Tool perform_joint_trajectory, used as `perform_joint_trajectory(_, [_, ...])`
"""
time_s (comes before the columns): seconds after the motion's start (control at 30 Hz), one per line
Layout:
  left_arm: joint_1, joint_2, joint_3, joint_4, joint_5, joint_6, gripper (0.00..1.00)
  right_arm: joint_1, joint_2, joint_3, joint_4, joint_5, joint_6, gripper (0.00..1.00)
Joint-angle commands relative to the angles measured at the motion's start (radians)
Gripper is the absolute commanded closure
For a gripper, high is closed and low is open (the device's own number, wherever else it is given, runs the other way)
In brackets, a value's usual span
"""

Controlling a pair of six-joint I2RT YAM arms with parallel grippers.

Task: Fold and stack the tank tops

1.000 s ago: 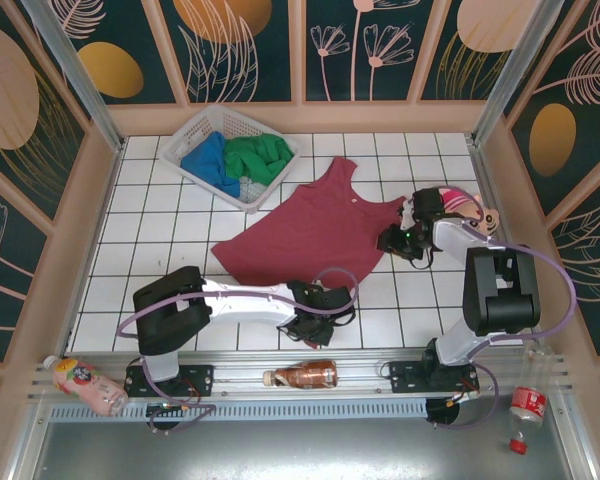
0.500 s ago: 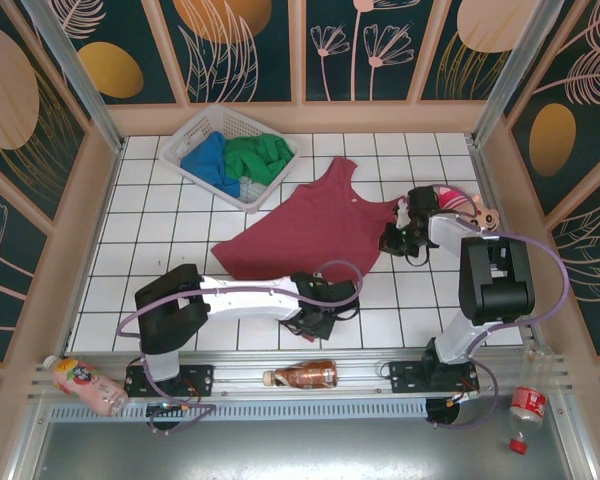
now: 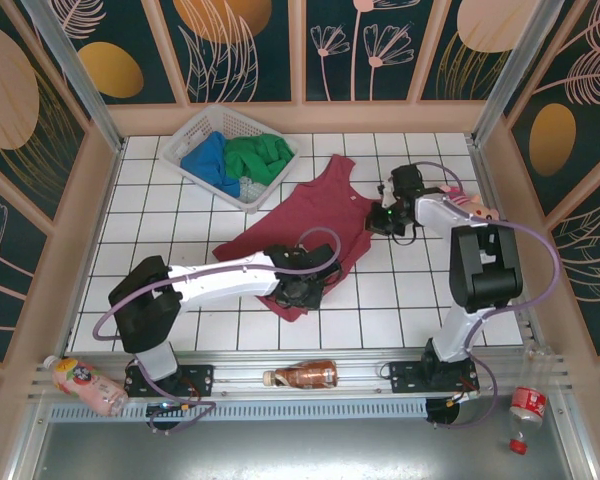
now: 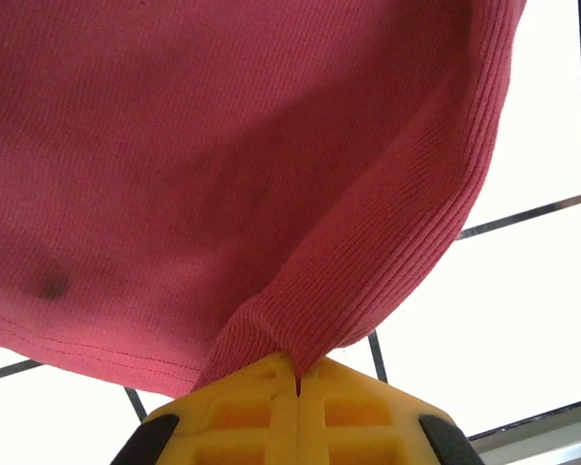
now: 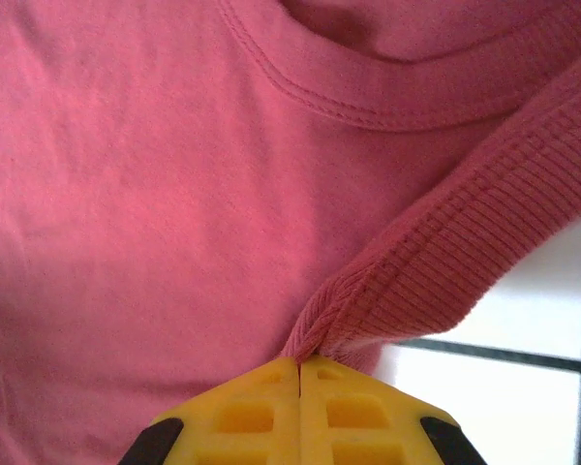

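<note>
The maroon-red tank top (image 3: 315,215) lies partly folded on the white tiled table. My left gripper (image 3: 302,290) is shut on its ribbed near edge (image 4: 387,262), the yellow fingers (image 4: 242,407) pressed together with cloth pinched between them. My right gripper (image 3: 378,220) is shut on the ribbed strap edge (image 5: 445,262) beside the neckline, at the top's right side. In the left wrist view the maroon cloth (image 4: 223,145) hangs over the tiles. The green tank top (image 3: 258,158) and the blue tank top (image 3: 208,160) lie bunched in the basket at the far left.
The white lattice basket (image 3: 202,122) stands at the back left. A pink object (image 3: 472,207) lies at the right wall. A brown bottle (image 3: 305,375), a pink bottle (image 3: 80,383) and a red-capped bottle (image 3: 525,405) lie along the near rail.
Both grippers have closed on the maroon top. The left one lifted the near edge and carried it away from the rail, over the cloth. The right one moved back and a little left with the strap.
</note>
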Motion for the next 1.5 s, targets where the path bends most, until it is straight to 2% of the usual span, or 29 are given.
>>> perform_joint_trajectory(0.0, [0.028,-0.018,-0.032,-0.007,0.003,0.034,1.0,0.034,0.06,0.054,-0.016,0.01,0.029,0.97])
perform_joint_trajectory(0.2, [0.068,-0.046,-0.09,0.02,-0.009,0.031,1.0,0.067,0.145,0.136,-0.009,0.023,0.016,0.87])
perform_joint_trajectory(0.43, [0.093,-0.037,-0.142,0.065,0.0,0.028,1.0,0.007,0.004,0.07,-0.031,0.034,-0.003,0.68])
perform_joint_trajectory(0.53, [0.106,-0.038,-0.159,0.078,0.007,0.03,1.0,-0.021,-0.059,-0.004,-0.044,0.023,-0.008,0.66])
perform_joint_trajectory(0.63, [0.113,-0.041,-0.152,0.075,0.009,0.036,1.0,-0.017,-0.076,-0.071,-0.034,-0.018,0.007,0.65])
perform_joint_trajectory(0.73, [0.119,-0.04,-0.139,0.062,0.005,0.045,1.0,-0.008,-0.081,-0.126,-0.016,-0.01,0.01,0.63])
perform_joint_trajectory(1.0, [0.121,-0.037,-0.132,0.059,0.015,0.051,1.0,0.002,-0.037,-0.146,0.058,-0.07,0.049,0.58])
perform_joint_trajectory(1.17, [0.123,-0.031,-0.127,0.052,0.011,0.061,1.0,-0.002,-0.012,-0.139,0.076,-0.075,0.054,0.6])
perform_joint_trajectory(1.23, [0.122,-0.03,-0.127,0.057,0.015,0.061,1.0,-0.008,-0.002,-0.142,0.083,-0.077,0.055,0.64])
perform_joint_trajectory(1.47, [0.123,-0.03,-0.108,0.053,0.038,0.064,1.0,-0.037,-0.008,-0.142,0.129,-0.085,0.053,0.93])
